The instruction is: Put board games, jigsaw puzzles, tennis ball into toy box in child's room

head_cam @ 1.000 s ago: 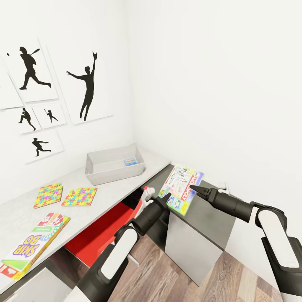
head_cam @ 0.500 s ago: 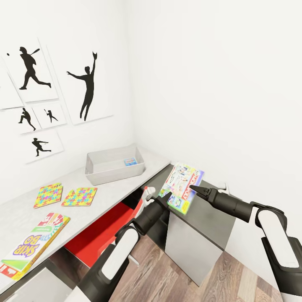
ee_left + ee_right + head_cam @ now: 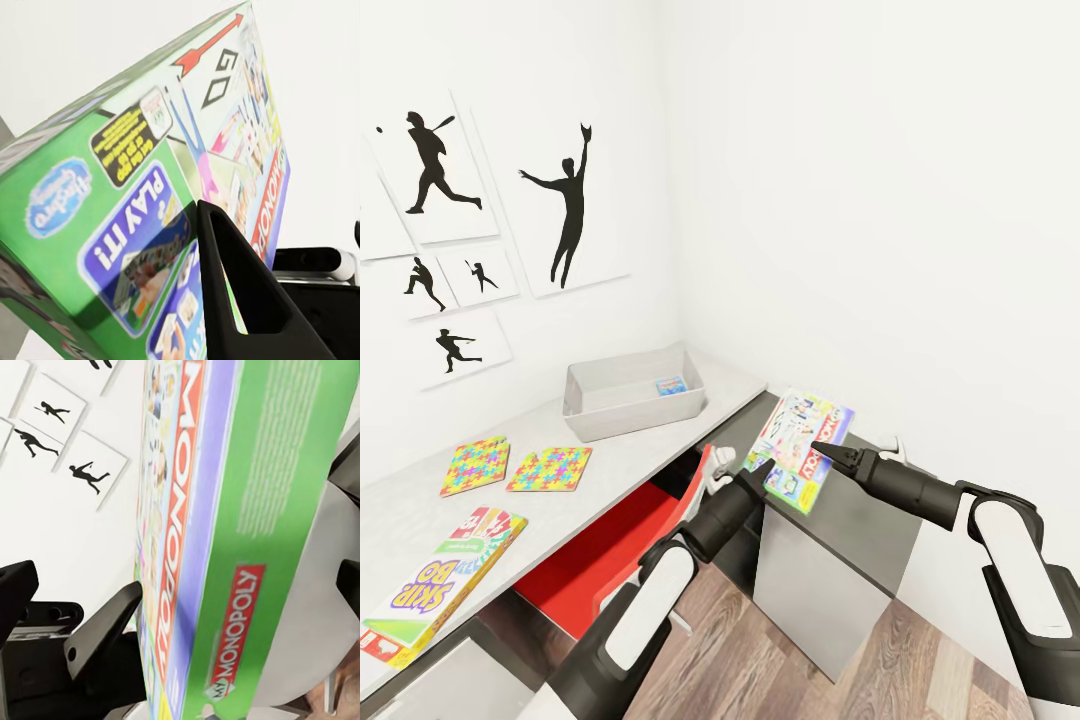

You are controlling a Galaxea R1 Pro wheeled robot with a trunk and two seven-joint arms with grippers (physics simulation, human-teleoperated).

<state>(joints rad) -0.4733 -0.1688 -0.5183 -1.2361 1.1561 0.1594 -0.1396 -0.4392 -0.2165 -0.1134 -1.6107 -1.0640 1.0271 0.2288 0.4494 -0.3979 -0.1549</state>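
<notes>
Here, Monopoly box (image 3: 800, 449) tilted, pinched between left claw (image 3: 756, 468), right claw (image 3: 824, 452)

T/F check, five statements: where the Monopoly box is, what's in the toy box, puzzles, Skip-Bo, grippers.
1. The Monopoly box is held up between the left gripper and right gripper. True.
2. The toy box is empty. False: a small blue box lies inside.
3. Both puzzles lie on the table. True.
4. The Skip-Bo box is in the toy box. False: it lies on the table, nearer the robot than the puzzles.
5. The Monopoly box rests flat on the dark cabinet. False: it is tilted, above it.
</notes>
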